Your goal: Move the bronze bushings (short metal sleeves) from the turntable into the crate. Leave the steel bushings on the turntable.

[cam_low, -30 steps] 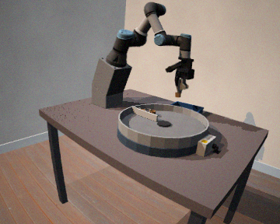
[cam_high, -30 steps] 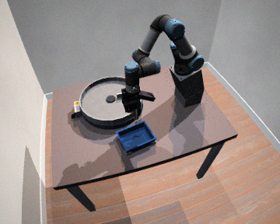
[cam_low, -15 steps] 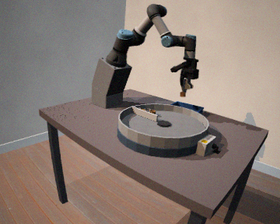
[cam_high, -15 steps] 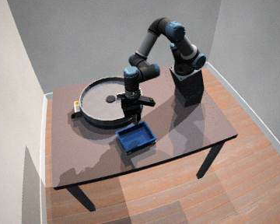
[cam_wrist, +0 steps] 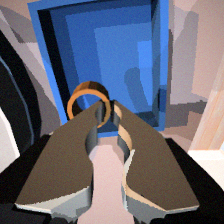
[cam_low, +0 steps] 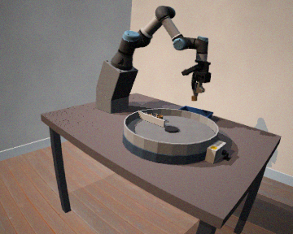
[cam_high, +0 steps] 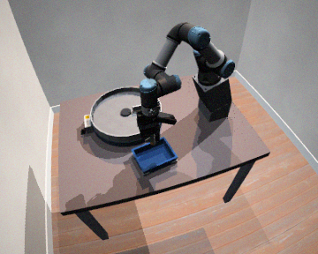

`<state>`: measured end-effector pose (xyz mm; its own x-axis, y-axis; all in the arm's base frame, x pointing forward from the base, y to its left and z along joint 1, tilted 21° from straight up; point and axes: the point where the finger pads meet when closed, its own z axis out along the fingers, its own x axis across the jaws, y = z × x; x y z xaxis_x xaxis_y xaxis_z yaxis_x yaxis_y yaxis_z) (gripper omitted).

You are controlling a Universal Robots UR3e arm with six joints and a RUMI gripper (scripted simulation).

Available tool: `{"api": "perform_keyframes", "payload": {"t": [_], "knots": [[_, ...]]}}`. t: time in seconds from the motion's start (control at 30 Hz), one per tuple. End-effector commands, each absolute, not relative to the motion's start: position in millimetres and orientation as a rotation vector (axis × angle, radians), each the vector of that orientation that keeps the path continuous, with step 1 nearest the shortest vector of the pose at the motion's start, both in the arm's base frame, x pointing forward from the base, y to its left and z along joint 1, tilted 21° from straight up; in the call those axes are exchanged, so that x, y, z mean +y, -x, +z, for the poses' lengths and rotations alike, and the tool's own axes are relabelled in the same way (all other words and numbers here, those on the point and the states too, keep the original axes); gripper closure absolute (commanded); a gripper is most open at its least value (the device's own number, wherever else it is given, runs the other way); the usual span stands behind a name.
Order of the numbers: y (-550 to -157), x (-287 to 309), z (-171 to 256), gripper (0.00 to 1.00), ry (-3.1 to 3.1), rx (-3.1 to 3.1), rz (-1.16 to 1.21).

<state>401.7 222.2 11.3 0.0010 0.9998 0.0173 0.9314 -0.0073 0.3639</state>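
pincer (cam_wrist: 105, 116) clamped on bronze bushing (cam_wrist: 89, 104), pinching ring wall so sleeve hangs out front of fingertips

arm hanging high over near edge of blue crate (cam_high: 155, 155) on worktop (cam_high: 219, 145), bushing lined up above crate rim, not inside yet

turntable (cam_low: 169, 144) just beside crate, few more sleeves tucked by its divider, too small to tell colours

guess drop comes next, bit further in first
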Motion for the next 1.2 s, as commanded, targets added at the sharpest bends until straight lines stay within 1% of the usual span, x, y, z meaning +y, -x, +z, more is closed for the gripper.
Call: {"api": "perform_keyframes", "payload": {"t": [0.0, 1.17], "knots": [[-404.0, 227.6, 12.9, 1.00, -2.028, 2.019, 0.400], [-406.5, 235.8, 14.1, 1.00, -2.028, 2.019, 0.400]]}}
